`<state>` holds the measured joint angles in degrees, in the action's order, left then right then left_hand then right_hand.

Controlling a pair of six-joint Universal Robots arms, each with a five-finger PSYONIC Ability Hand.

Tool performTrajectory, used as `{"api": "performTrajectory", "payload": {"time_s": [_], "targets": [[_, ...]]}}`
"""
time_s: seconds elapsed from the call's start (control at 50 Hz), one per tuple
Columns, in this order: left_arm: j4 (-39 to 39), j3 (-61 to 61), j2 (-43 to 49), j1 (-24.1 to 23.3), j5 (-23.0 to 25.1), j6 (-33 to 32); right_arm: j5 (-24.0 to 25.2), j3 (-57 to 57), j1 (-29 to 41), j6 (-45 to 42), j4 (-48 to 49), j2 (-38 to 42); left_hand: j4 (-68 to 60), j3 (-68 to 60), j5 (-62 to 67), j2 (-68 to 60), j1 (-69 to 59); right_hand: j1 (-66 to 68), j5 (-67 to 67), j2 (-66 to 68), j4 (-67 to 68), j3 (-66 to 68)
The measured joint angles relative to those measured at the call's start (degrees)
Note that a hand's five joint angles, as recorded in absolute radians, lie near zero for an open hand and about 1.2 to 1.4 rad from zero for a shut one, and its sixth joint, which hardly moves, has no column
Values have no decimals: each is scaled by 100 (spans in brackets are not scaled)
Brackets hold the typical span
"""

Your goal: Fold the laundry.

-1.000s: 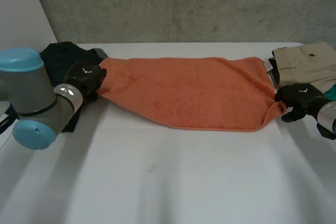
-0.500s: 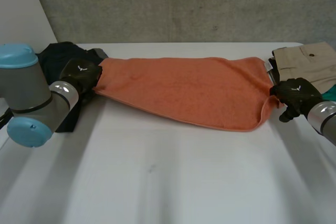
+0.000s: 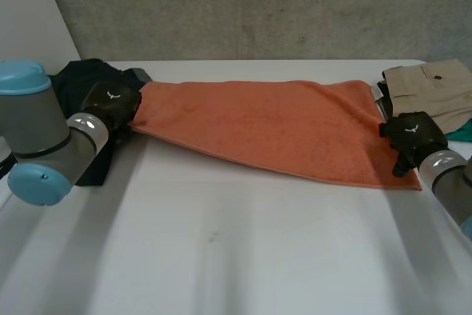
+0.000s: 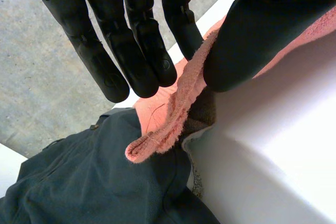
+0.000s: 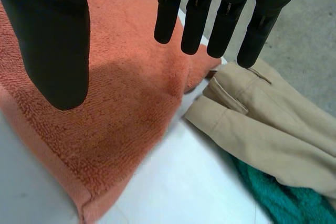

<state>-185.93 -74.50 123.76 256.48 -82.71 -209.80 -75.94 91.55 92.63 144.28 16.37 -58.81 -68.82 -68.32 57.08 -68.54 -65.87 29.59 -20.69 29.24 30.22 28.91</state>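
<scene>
The robot's left hand (image 3: 110,102) pinches the hem of an orange terry towel (image 3: 265,127) between straight fingers (image 4: 131,56) and thumb at the 9 o'clock end of the white counter (image 3: 221,248). Its right hand (image 3: 413,136) hovers over the towel's 3 o'clock corner with its fingers spread and nothing in them. The towel lies stretched from 9 to 3 o'clock across the far half of the counter, its near edge running aslant. Its left end rests on a dark cotton garment (image 3: 77,79) at 10 o'clock, and its right end sits just beside folded khaki trousers (image 3: 431,82) at 2 o'clock, which lie over a teal cloth (image 5: 278,198). The left grip takes only a narrow strip of hem, so a pull could well slip it free. A lift at that end might drag the dark garment along. With one corner unheld, any fold begun now would likely go crooked, and a careless regrasp on the right could catch the trousers too.
</scene>
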Motion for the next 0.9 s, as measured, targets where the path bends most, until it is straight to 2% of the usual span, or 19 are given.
{"api": "performTrajectory", "payload": {"time_s": [0.18,0.34,0.48,0.58,0.9], "targets": [[158,287,57,-6,23,36,324,-127,-212,542,-1025,-266,0,0,0,0,0,0,0,0,0,0],[870,1258,566,7,-116,96,636,-355,-376,951,-2002,-177,0,0,0,0,0,97,-75,139,85,177],[2023,2487,1409,-5,-709,139,617,-467,-318,1007,-1900,8,-1,0,0,0,0,249,-196,275,217,353],[2460,2952,1733,-22,-912,191,520,-552,-251,998,-1769,128,-2,0,0,0,0,312,-262,316,279,422],[2545,3042,1739,-28,-885,366,470,-574,-181,846,-1629,345,-9,0,0,0,0,342,-357,383,377,516]]}}
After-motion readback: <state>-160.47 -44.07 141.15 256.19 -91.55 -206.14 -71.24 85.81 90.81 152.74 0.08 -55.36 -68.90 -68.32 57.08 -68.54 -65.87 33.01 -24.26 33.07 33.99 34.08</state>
